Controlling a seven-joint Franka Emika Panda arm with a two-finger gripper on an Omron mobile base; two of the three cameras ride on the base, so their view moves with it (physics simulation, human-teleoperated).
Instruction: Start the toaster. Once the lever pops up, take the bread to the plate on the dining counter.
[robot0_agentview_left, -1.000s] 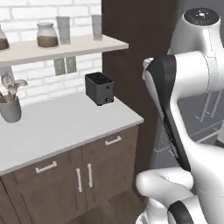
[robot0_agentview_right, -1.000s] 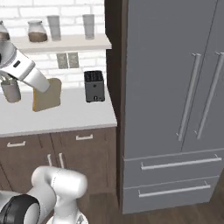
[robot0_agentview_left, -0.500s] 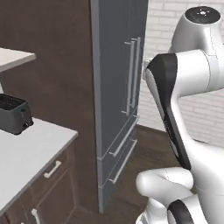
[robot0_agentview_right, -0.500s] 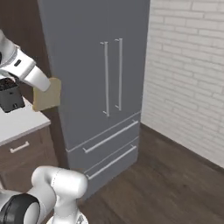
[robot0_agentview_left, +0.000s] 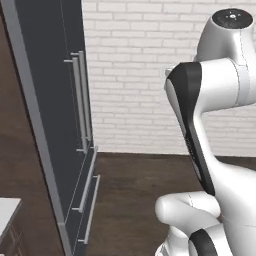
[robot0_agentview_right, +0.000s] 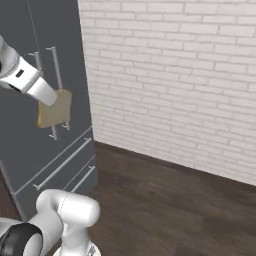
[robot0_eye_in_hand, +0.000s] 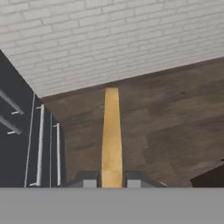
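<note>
Toaster gone; bread (robot0_agentview_right: 55, 109) in tool (robot0_eye_in_hand: 111, 183)

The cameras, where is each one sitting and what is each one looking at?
Left base view: sits behind the arm on its left, looks at the grey fridge and the brick wall; the white arm rises at its right.
Right base view: sits behind on the right, looks at the same fridge and wall; the arm's end carries the bread.
Hand view: sits on the hand, looks along the end effector down at the wood floor; bread edge-on between the fingertips.
Shared: all three show fridge, wall and floor.
</note>
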